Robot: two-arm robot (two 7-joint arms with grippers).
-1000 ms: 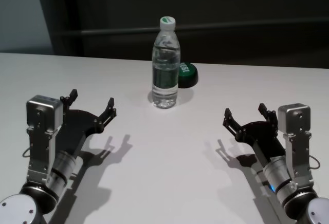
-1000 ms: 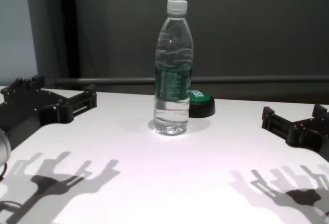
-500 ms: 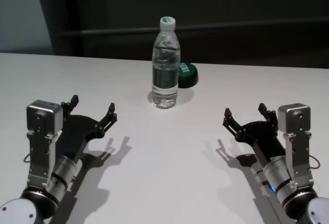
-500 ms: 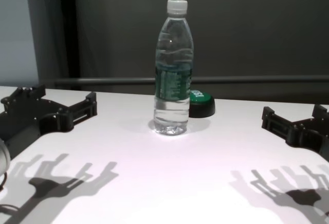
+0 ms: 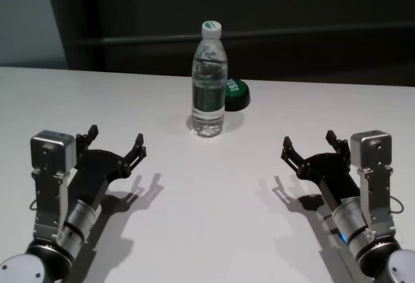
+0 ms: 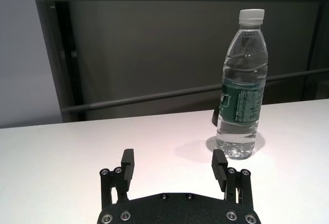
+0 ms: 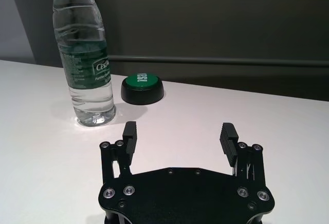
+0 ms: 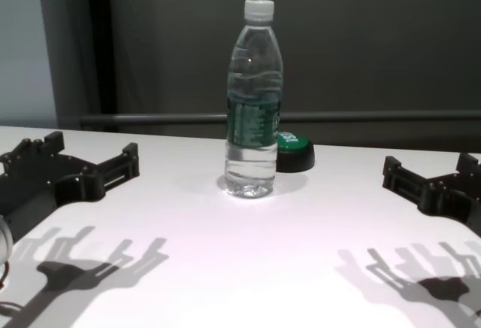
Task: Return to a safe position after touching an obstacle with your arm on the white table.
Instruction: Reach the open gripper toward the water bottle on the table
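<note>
Standing upright on the bench [image 5: 214,185], the bottle [image 5: 209,82] is lying far-right of the nearer left end effector [image 5: 115,141], wide open and empty.

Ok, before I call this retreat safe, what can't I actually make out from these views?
- Green button: partly hidden behind the water bottle in the head and chest views; almost wholly hidden in the left wrist view.
- Bottle cap: cut off by the top edge in the right wrist view.
- Left gripper and right gripper: both open, but whether they hover over or rest on the white table is unclear.
- Both elbows: out of frame.
</note>
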